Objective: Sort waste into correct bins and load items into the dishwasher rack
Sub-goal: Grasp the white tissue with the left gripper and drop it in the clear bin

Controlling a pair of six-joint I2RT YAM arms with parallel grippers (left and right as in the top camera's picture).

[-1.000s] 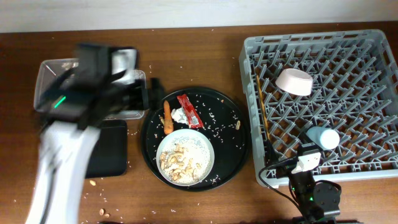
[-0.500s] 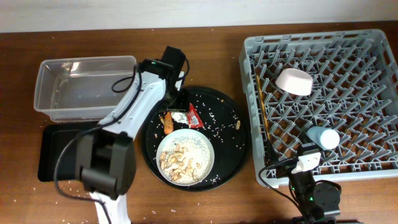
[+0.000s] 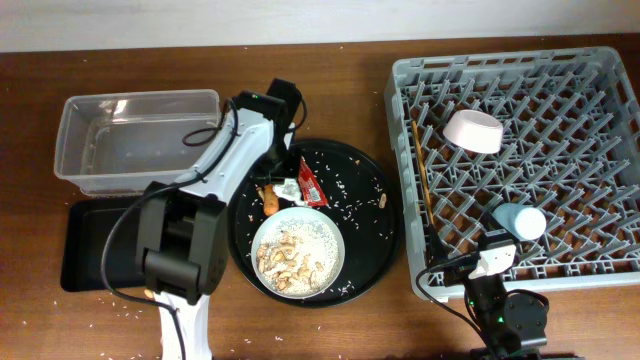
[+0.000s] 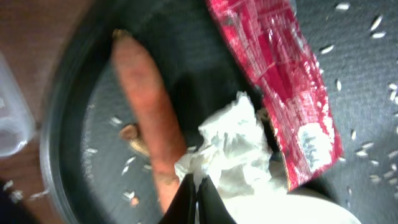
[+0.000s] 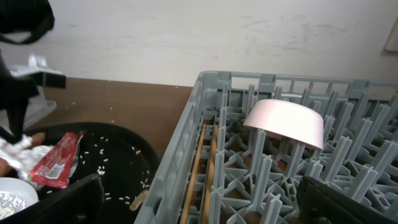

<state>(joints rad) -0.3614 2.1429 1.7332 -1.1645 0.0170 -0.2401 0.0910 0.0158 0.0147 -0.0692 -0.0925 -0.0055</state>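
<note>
My left gripper point(image 4: 196, 186) is shut, its tips pinching the near edge of the crumpled white tissue point(image 4: 233, 149). The tissue lies on the round black tray point(image 3: 375, 215) between the orange carrot piece point(image 4: 146, 118) and the red foil wrapper point(image 4: 280, 81). A pale round plate point(image 3: 297, 252) on that tray holds rice and peanuts. In the grey dishwasher rack point(image 3: 560, 90) sit an upturned white bowl point(image 3: 473, 131), a light-blue cup point(image 3: 520, 221) and wooden chopsticks point(image 3: 422, 175). My right gripper point(image 5: 208, 208) stands open at the rack's near left corner, holding nothing.
The clear plastic tub point(image 3: 135, 140) stands at the back left, and the shallow black rectangular tray point(image 3: 95, 245) lies in front of it. Loose rice grains are scattered over the round tray and the table. A peanut point(image 3: 382, 201) lies near the round tray's right rim.
The left arm swung from over the clear tub to the round tray, came down at the tissue, and its jaws went from open to shut. The right arm stayed still.
</note>
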